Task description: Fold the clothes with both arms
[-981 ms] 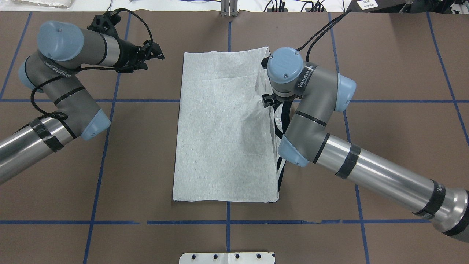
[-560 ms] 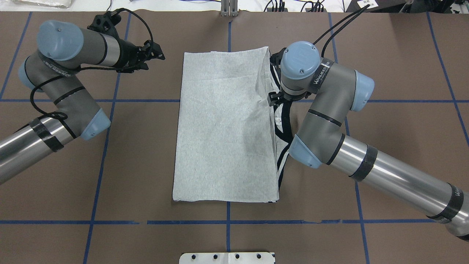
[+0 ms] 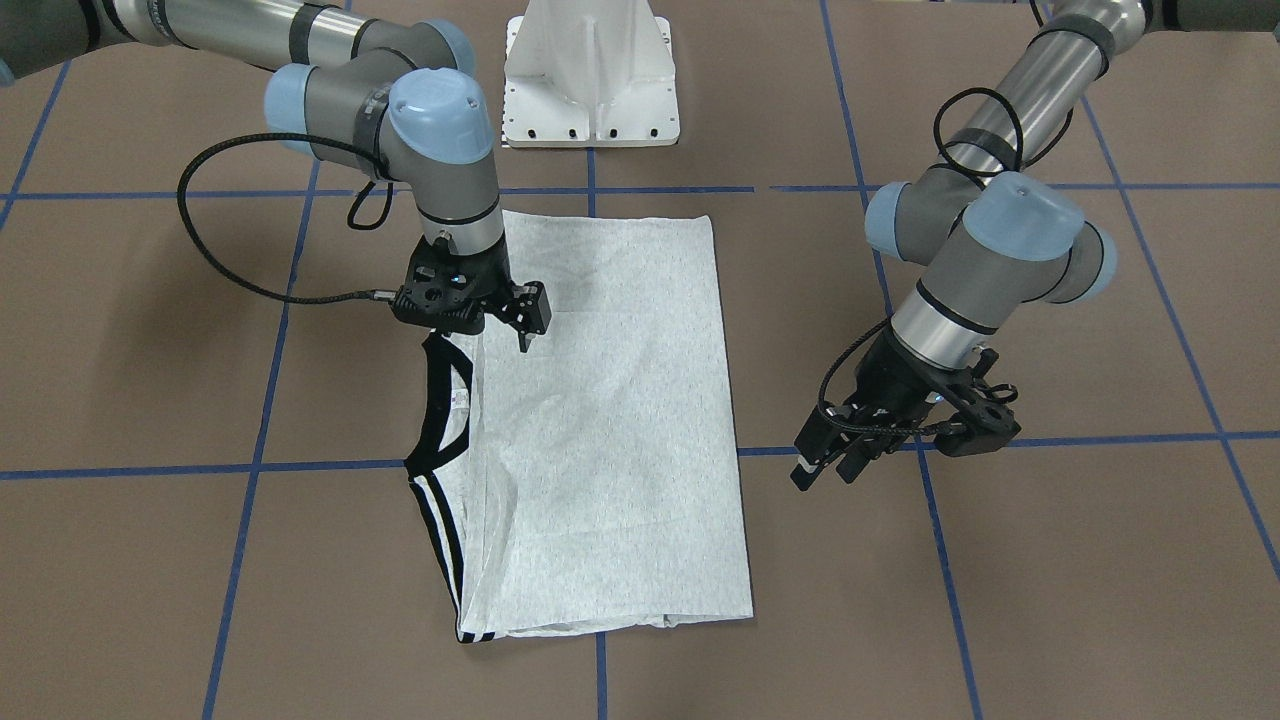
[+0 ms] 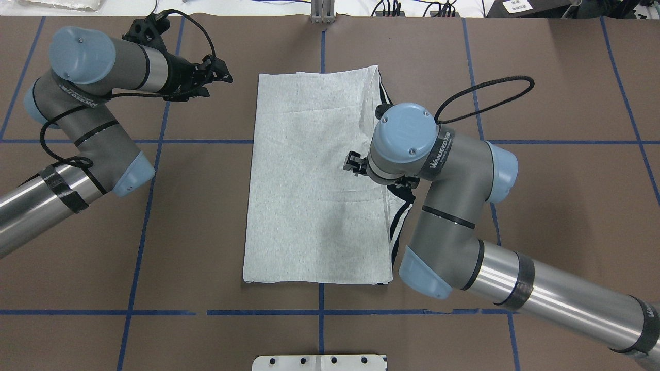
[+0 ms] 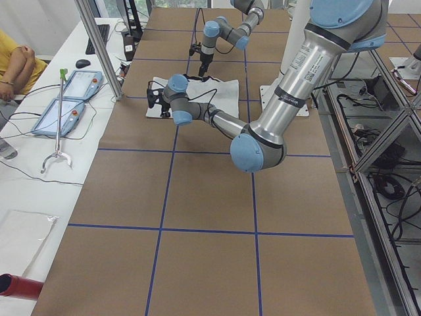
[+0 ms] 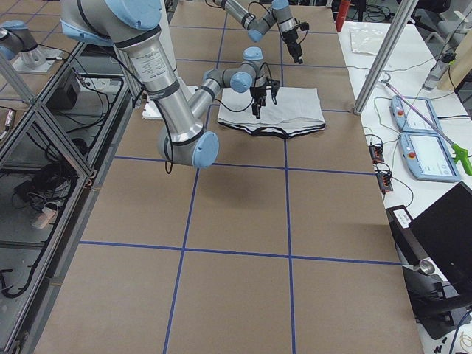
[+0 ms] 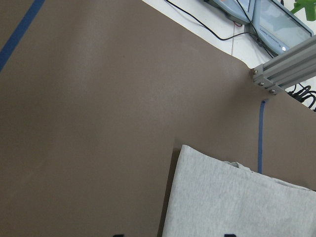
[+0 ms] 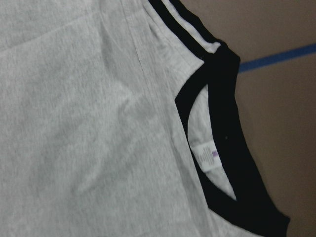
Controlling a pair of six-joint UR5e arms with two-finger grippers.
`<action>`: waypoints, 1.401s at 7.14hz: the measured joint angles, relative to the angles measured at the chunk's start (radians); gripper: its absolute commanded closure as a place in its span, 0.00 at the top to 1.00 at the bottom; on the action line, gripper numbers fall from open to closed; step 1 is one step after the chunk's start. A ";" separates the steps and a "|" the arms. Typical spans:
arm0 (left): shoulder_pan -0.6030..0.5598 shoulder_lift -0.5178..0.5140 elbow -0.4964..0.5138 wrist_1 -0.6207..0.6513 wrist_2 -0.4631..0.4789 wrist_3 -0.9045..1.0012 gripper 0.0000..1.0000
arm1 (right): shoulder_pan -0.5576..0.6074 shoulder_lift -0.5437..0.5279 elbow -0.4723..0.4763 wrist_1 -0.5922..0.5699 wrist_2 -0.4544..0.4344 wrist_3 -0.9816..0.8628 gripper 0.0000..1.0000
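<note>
Brown matte tabletop (image 4: 206,232), gridded with blue tape lines (image 4: 154,312). Light heather-grey T-shirt (image 4: 309,196) lies flat at centre, folded to long rectangle, plain side up, few shallow creases. Centre tape line runs under it; one cross line too. Black collar (image 3: 437,400) and black-and-white shoulder stripes (image 3: 440,540) poke out along robot's-right edge, resting on brown surface. White metal pedestal base plate (image 3: 592,70) sits at robot's end, apart from shirt.

The grey T-shirt (image 4: 314,196) lies flat mid-surface, folded into a long rectangle, plain side up. Its black collar (image 3: 436,400) and striped shoulder (image 3: 440,540) show along its right edge. The right arm (image 4: 448,206) bends over that edge, its hand (image 3: 478,330) pointing down with fingers apart. The left arm (image 4: 93,129) holds its spread hand (image 3: 828,468) clear beside the shirt.
</note>
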 measured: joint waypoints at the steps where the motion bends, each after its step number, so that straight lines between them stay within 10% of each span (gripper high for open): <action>1: -0.001 0.000 -0.004 0.000 -0.005 -0.001 0.74 | -0.045 -0.012 0.024 0.000 -0.023 0.165 1.00; 4: -0.002 0.001 -0.013 0.000 -0.009 -0.001 0.74 | -0.165 -0.058 0.091 -0.010 -0.104 0.502 1.00; 10: -0.003 0.003 -0.040 0.014 -0.008 -0.004 0.74 | -0.242 -0.144 0.158 -0.010 -0.115 0.580 1.00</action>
